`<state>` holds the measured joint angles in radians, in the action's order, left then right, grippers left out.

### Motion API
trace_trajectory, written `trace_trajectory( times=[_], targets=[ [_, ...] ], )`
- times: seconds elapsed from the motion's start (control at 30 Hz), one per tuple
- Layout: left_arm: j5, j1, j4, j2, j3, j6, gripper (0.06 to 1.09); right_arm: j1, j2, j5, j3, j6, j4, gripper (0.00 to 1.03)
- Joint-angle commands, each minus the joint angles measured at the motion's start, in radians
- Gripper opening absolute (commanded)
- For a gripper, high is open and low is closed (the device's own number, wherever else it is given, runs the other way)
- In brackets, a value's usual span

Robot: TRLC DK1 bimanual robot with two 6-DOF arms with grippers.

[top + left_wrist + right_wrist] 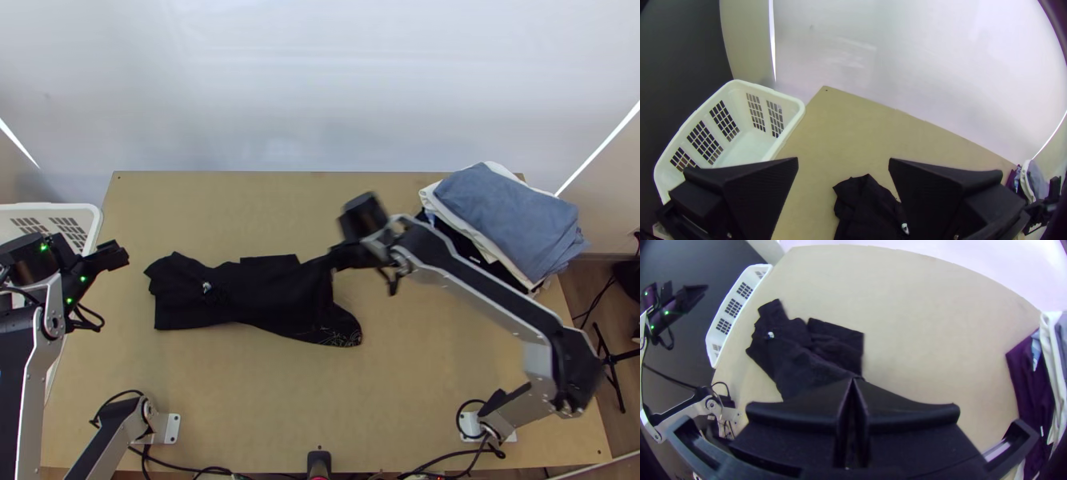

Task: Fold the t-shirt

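The black t-shirt (240,292) lies loosely gathered at the left middle of the table, its right part raised toward my right gripper (330,260). A small white tag shows near its left end, and a patterned patch at its lower right corner. In the right wrist view my right gripper (852,381) is shut on the t-shirt (795,360), with the held edge hidden under the fingers. My left gripper (120,254) is left of the cloth, not touching it. Seen in the left wrist view, that left gripper (843,162) stands open, the t-shirt (867,209) lying beyond its fingers.
A white laundry basket (92,220) stands at the table's left edge. A stack of folded clothes, blue-grey on top (508,216), lies at the back right, close to the right arm's links. Bare table (264,400) stretches in front of the cloth.
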<state>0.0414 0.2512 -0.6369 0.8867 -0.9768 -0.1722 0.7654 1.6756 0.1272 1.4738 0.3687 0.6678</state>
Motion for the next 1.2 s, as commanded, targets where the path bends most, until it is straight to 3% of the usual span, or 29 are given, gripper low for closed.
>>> trace_trajectory(
  times=[0.0,0.13,0.33,0.37,0.47,0.5,0.57,0.63,0.73,0.8,0.87,0.93,1.03,1.17],
  targets=[
    [0.0,-0.03,0.013,0.021,-0.016,-0.006,1.04,-0.193,-0.096,0.0,-0.171,-0.02,-0.002,0.03],
    [0.002,-0.033,0.013,0.034,-0.025,-0.003,1.04,-0.21,-0.129,0.002,-0.248,-0.02,-0.016,0.03],
    [0.0,-0.038,0.017,0.052,-0.025,-0.003,1.04,-0.107,-0.16,-0.001,-0.31,-0.037,-0.027,0.03],
    [0.0,-0.038,0.02,0.054,-0.026,-0.003,1.04,-0.101,-0.154,-0.009,-0.316,-0.042,-0.04,0.13],
    [0.002,-0.038,0.02,0.058,-0.037,-0.003,1.04,-0.095,-0.146,-0.103,-0.306,-0.043,-0.048,0.85],
    [0.002,-0.036,0.02,0.058,-0.039,-0.003,1.04,-0.097,-0.145,-0.127,-0.288,-0.048,-0.051,1.0],
    [0.002,-0.032,0.02,0.06,-0.039,0.0,1.05,-0.106,-0.146,-0.216,-0.237,-0.074,-0.062,1.0],
    [0.003,-0.029,0.019,0.063,-0.037,0.01,1.04,-0.106,-0.148,-0.322,-0.182,-0.16,-0.102,1.0],
    [0.003,-0.026,0.019,0.072,-0.042,0.02,1.04,-0.103,-0.128,-0.322,-0.106,-0.258,-0.189,0.99],
    [0.003,-0.023,0.019,0.081,-0.049,0.022,1.04,-0.124,-0.033,-0.244,-0.021,-0.284,-0.178,0.93],
    [0.003,-0.021,0.019,0.09,-0.054,0.022,1.04,-0.167,0.099,-0.087,0.118,-0.229,-0.077,0.91],
    [0.002,-0.023,0.013,0.103,-0.06,0.022,1.04,-0.204,0.223,0.147,0.264,-0.149,0.056,0.91],
    [0.002,-0.023,-0.015,0.115,-0.079,0.023,1.05,-0.209,0.331,0.345,0.376,-0.14,0.2,0.91],
    [0.003,-0.021,-0.061,0.136,-0.137,0.031,1.04,-0.19,0.345,0.41,0.352,-0.165,0.204,0.91]
  ],
)
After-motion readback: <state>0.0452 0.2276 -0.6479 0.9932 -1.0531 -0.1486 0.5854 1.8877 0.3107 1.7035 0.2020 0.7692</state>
